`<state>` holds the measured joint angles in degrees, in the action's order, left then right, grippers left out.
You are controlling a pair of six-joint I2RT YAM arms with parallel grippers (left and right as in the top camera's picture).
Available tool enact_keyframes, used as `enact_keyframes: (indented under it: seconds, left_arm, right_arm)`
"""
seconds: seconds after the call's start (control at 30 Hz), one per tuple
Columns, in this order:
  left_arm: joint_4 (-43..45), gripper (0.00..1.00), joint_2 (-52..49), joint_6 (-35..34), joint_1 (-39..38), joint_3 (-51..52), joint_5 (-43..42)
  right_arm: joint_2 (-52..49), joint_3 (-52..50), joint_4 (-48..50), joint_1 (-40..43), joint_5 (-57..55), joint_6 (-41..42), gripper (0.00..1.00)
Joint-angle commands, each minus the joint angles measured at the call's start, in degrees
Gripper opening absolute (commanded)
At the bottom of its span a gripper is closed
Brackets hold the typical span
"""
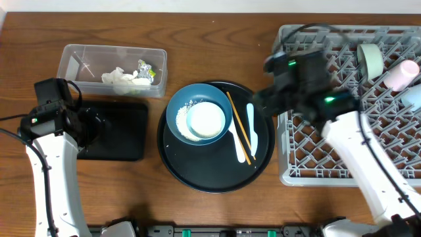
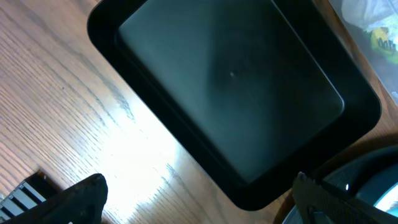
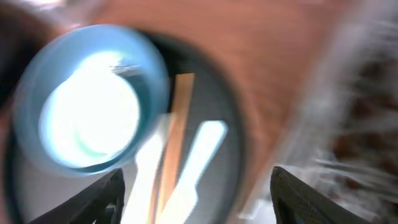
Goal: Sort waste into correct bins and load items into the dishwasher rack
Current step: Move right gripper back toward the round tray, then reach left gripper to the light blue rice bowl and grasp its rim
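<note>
The clear tub (image 1: 112, 69) holds the crumpled napkin (image 1: 120, 77) and the wrapper (image 1: 146, 69). In front of it lies the shallow black tray (image 1: 118, 131), which fills the left wrist view (image 2: 230, 81). My left gripper (image 2: 199, 202) hovers open over that tray's near corner. On the round black tray (image 1: 217, 174) a dark-blue bowl (image 1: 176, 118) carries a white bowl (image 1: 206, 120) and rice grains (image 1: 191, 105). Chopsticks (image 1: 238, 128) and white cutlery (image 1: 251, 131) lie beside it. My right gripper (image 3: 196, 199) is open above the cutlery (image 3: 205, 155), its view blurred.
The light-grey dishwasher rack (image 1: 316, 151) fills the right side and holds a mint-green bowl (image 1: 370, 59), a pink cup (image 1: 404, 74) and a light-blue cup (image 1: 414, 97). My right arm (image 1: 309, 85) crosses the rack's left edge. Bare wood lies along the table's front.
</note>
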<state>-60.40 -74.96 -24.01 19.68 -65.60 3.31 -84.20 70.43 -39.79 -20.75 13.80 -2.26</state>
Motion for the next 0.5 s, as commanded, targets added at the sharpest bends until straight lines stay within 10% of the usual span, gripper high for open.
enact_keyframes:
  seconds: [0.0,0.47]
  left_arm:
    - [-0.17,0.96,-0.28,0.35,-1.01,-0.09,-0.28]
    - [9.79,0.92,-0.52,7.93,-23.93,-0.09,-4.37]
  right_arm:
    - [0.17,0.13,-0.15,-5.01,2.97,2.56,0.72]
    - [1.38,0.13,-9.01,-4.35,-13.86,18.56,0.71]
